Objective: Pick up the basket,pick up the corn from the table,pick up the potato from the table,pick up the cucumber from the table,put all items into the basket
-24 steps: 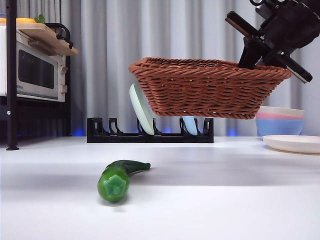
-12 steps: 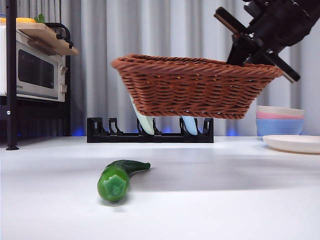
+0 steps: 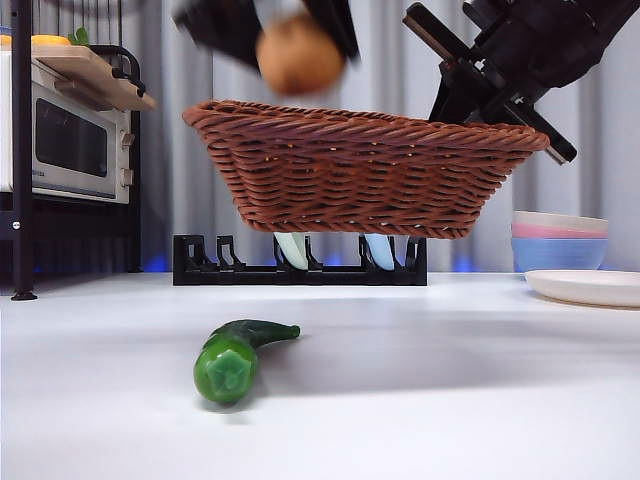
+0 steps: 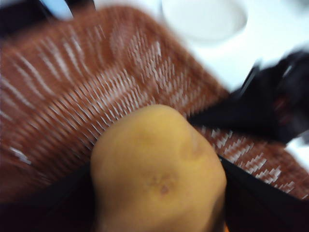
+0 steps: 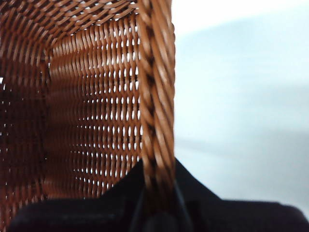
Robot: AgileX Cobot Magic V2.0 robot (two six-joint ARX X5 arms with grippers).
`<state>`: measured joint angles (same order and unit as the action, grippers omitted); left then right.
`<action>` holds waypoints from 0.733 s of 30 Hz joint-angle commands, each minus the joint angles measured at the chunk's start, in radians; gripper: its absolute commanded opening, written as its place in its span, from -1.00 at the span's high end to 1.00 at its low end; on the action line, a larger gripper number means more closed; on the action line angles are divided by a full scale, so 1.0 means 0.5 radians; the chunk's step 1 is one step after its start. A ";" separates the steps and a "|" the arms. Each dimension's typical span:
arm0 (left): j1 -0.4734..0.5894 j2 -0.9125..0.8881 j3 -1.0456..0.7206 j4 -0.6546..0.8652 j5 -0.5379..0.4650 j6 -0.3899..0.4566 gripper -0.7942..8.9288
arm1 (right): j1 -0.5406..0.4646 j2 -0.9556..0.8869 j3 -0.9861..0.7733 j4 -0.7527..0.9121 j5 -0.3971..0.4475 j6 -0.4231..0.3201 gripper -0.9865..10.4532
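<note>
My right gripper [image 3: 480, 95] is shut on the right rim of the brown wicker basket [image 3: 360, 170] and holds it in the air above the table; the braided rim [image 5: 155, 96] runs between its jaws. My left gripper [image 3: 270, 30] is shut on the tan potato [image 3: 298, 55] and holds it above the basket's left part; the potato also shows in the left wrist view [image 4: 157, 169], over the basket's inside [image 4: 72, 92]. The green cucumber [image 3: 235, 357] lies on the white table [image 3: 450, 400] in front. The corn is not in view.
A black dish rack [image 3: 300, 265] with plates stands behind the basket. Stacked pastel bowls [image 3: 560, 240] and a white plate [image 3: 585, 287] are at the right. A microwave [image 3: 65, 140] on a dark shelf is at the left.
The basket has moved left and slightly up with my right gripper. My left gripper has come into view from above with the potato, over the basket. The cucumber has not moved.
</note>
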<state>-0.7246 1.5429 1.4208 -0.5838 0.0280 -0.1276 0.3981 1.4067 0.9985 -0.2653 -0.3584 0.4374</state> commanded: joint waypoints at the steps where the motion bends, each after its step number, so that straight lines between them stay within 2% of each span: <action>1: -0.035 0.107 -0.012 -0.027 -0.005 0.001 0.84 | -0.002 -0.009 0.014 0.034 -0.012 0.015 0.86; 4: -0.060 0.171 -0.012 -0.047 -0.006 0.018 0.80 | -0.002 -0.009 0.014 0.034 -0.012 0.014 0.86; 6: -0.069 0.181 -0.012 -0.046 -0.005 0.025 0.47 | -0.002 -0.009 0.014 0.034 -0.012 0.014 0.86; 8: -0.079 0.181 -0.012 -0.037 -0.006 0.032 -0.05 | -0.002 -0.009 0.014 0.034 -0.012 0.014 0.86; 10: -0.079 0.180 -0.012 -0.039 -0.006 0.032 -0.30 | -0.002 -0.009 0.014 0.034 -0.012 0.014 0.86; 18: -0.080 0.149 0.002 -0.073 0.001 -0.021 -0.33 | -0.002 -0.009 0.014 0.034 -0.013 0.018 0.86; 22: -0.081 0.018 0.064 -0.179 -0.002 -0.021 -0.33 | -0.003 -0.009 0.014 0.034 -0.012 0.021 0.86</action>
<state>-0.7624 1.5799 1.4361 -0.6773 0.0288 -0.1318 0.3973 1.4067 0.9985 -0.2676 -0.3557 0.4370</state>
